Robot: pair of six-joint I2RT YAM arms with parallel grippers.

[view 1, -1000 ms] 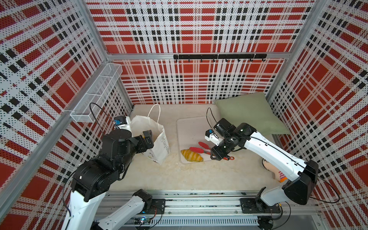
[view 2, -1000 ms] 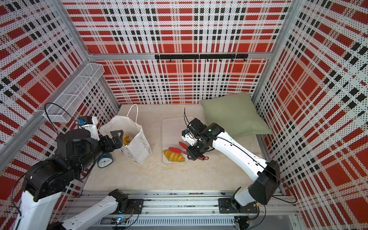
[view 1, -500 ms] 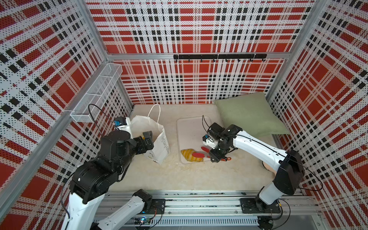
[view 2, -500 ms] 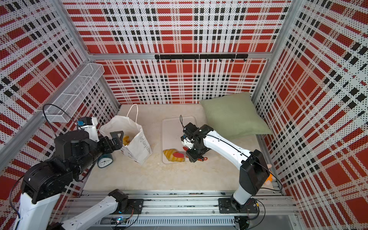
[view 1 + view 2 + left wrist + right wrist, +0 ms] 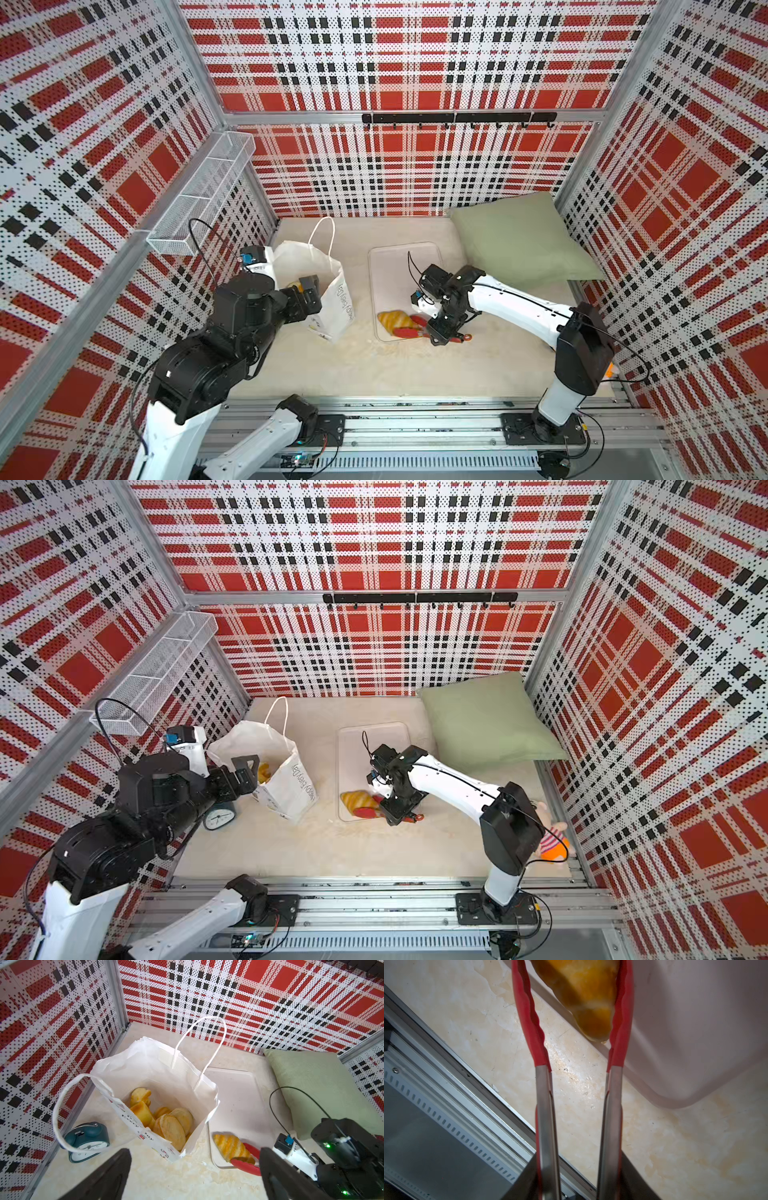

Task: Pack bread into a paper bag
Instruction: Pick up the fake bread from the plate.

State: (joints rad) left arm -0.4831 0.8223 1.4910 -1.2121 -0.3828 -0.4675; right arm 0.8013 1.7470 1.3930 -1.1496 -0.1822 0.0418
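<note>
Moved in since a second ago, clamping red-tipped tongs [image 5: 527,1022] in the right gripper [image 5: 441,331] astride the croissant [image 5: 394,322] at the tray's [image 5: 401,259] near left corner; could nip only its tip and spill it short of the paper bag [image 5: 334,291] left of the tray, by the wide-open left gripper [image 5: 311,293].

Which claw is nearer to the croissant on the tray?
Right. The right claw holds tongs whose red tips flank the croissant; the left claw hovers by the paper bag.
</note>
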